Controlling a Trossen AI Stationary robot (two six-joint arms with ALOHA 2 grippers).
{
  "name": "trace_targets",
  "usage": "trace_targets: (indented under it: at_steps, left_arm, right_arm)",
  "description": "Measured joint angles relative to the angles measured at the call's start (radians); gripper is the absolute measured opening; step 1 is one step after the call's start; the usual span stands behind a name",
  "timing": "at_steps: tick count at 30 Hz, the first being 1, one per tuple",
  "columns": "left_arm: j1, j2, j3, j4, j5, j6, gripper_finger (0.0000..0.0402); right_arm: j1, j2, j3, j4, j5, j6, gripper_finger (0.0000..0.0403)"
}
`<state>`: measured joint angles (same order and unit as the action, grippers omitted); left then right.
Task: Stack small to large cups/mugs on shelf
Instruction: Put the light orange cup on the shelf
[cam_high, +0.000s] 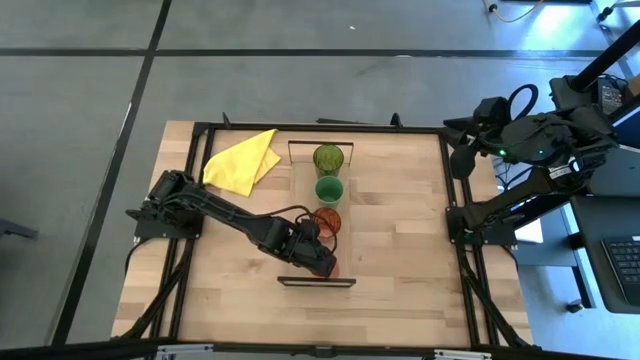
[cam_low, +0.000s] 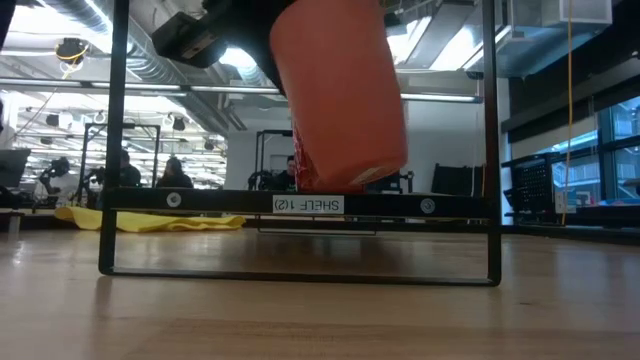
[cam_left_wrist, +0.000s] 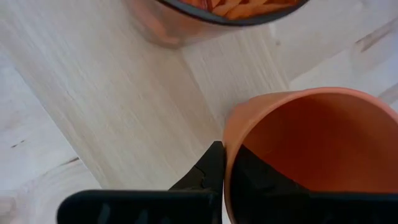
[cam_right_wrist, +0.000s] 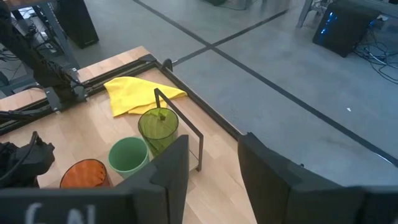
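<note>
A long light-wood shelf (cam_high: 345, 245) with dark end brackets runs from far to near at the table's middle. On it stand an olive-green cup (cam_high: 328, 158), a bright green cup (cam_high: 329, 190) and a red-brown ribbed cup (cam_high: 326, 221) in a row. My left gripper (cam_high: 322, 260) is shut on the small orange-red cup (cam_low: 345, 100) over the shelf's near end, beside the ribbed cup (cam_left_wrist: 217, 12). My right gripper (cam_right_wrist: 211, 168) is open and empty at the table's far right edge (cam_high: 462, 155). My left gripper holds the orange-red cup by its rim wall (cam_left_wrist: 229, 146). One finger (cam_left_wrist: 261, 180) is inside the cup and one finger (cam_left_wrist: 208, 171) is outside. The cup stands mouth up and slightly tilted, its base (cam_low: 345, 182) at shelf level; whether it touches the shelf I cannot tell.
A yellow cloth (cam_high: 243, 162) lies at the table's far left, also in the right wrist view (cam_right_wrist: 140, 93). The shelf's near bracket (cam_low: 300, 205) stands in front of the low camera. A black frame (cam_high: 445, 180) borders the tabletop.
</note>
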<state>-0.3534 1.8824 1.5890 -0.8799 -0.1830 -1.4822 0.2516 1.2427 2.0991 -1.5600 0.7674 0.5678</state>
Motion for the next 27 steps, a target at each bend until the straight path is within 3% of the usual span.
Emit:
trace_targets:
  at_steps: [27]
  left_arm:
    - [-0.001, 0.0, 0.0, -0.031, -0.036, 0.028, 0.0016]
  right_arm:
    - [0.0, 0.0, -0.001, -0.001, 0.0, 0.006, 0.014]
